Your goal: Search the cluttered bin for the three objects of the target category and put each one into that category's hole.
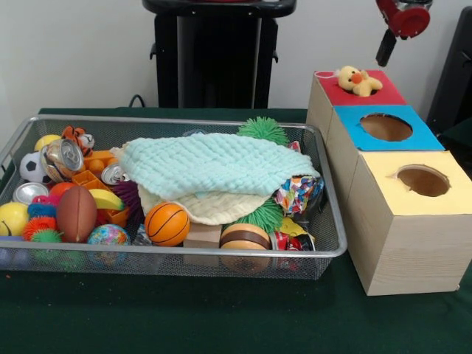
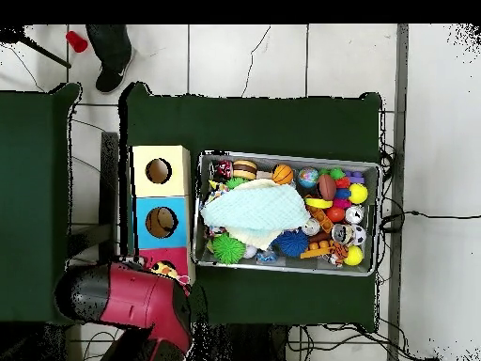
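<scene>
A: Judging by the boxes, one item is in so far: a yellow plush duck (image 1: 358, 80) sits in the hole of the red-topped box (image 1: 386, 94), head and beak poking out rather than dropped fully through. The blue-topped box (image 1: 418, 138) and yellow-topped box (image 1: 453, 203) show only dark, open holes.

B: So soft toys are the category?

A: That's my guess, which would leave two more to dig out of the wire bin (image 1: 333, 243) on the table (image 1: 184, 317). A small tiger plush (image 1: 77, 138) shows at the bin's far corner, beside a tin can (image 1: 62, 158).

B: And the third?

A: Can't find it. A pale green cloth (image 1: 214, 166) lies over a cream cloth (image 1: 217, 208) across the bin's middle, and whatever sits beneath them is hidden. Around them I see a basketball (image 1: 167, 223), a football (image 1: 76, 213) and a green spiky ball (image 1: 262, 130).

B: The hand?

A: Only a red and black part of the arm (image 1: 402, 21) shows above the boxes, cut off by the frame. Overhead, the arm's bulk covers it, so I cannot tell whether the hand is wide, narrow or carrying anything.
</scene>
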You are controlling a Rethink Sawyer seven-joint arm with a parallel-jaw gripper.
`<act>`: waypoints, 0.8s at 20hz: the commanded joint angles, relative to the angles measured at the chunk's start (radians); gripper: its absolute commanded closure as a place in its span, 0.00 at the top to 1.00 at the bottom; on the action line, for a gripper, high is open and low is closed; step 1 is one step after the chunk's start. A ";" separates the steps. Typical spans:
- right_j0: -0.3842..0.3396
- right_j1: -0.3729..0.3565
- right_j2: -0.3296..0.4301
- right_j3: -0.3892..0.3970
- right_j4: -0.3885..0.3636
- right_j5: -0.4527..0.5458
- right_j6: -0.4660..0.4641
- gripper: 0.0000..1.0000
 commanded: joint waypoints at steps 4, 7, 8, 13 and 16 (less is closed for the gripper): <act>0.047 0.084 -0.066 -0.084 -0.071 0.142 0.221 0.00; 0.048 0.112 -0.067 -0.080 -0.060 0.120 0.219 0.00; 0.049 0.122 -0.068 -0.076 -0.057 0.108 0.217 0.00; 0.033 0.180 -0.035 -0.041 -0.023 -0.005 0.190 0.00; 0.021 0.200 -0.003 -0.021 0.006 -0.070 0.179 0.00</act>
